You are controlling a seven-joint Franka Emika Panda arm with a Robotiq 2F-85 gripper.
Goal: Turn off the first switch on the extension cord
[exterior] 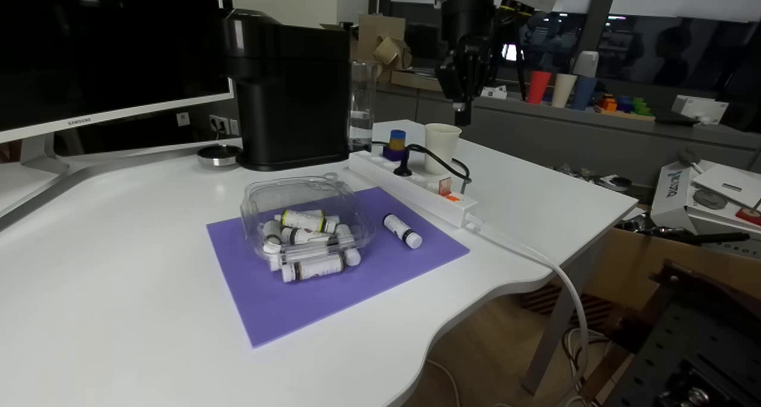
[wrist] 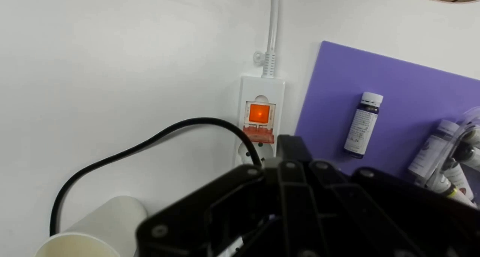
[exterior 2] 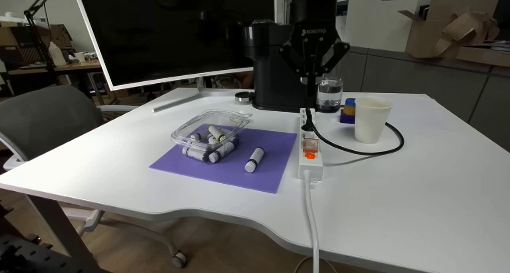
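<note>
A white extension cord lies on the white table; it also shows in an exterior view and in the wrist view. Its orange switch is near the end where the white cable enters, and glows in the wrist view. It also shows in both exterior views. A clear red flap stands open beside it. My gripper is shut with nothing visible between its fingers. It is in the air above the strip. In the wrist view its dark fingertips hide part of the strip.
A black plug with a looping black cable is in the strip. A cream cup stands beside it. A purple mat holds a small bottle and a clear box of bottles. A black coffee machine stands behind.
</note>
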